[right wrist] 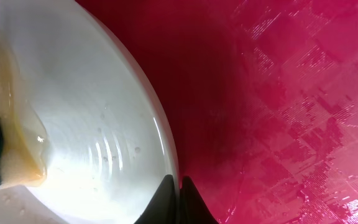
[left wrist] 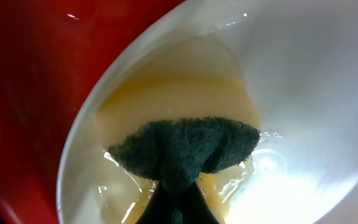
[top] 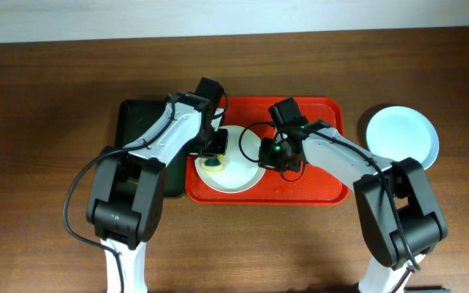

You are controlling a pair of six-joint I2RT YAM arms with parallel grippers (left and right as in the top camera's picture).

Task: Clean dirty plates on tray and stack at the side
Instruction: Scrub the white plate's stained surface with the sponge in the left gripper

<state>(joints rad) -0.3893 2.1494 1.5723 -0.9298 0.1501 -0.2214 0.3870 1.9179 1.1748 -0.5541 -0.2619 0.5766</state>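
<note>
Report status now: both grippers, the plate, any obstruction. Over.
Left gripper shut on dark green side of yellow sponge. Right gripper shut on rim of white round plate in red plastic tray. Nothing in the way.

A dark brown wood-grain bench (top: 39, 122) fills the overhead view, with a pale plain strip (top: 218, 16) bordering its far edge.

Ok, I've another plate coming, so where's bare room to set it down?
Bare wood table in front of the red tray, between the arm bases, and the far-left corner. The tray's left half is crowded: white plate, sponge, left tool, right tool. A pale blue plate takes the right side.
</note>
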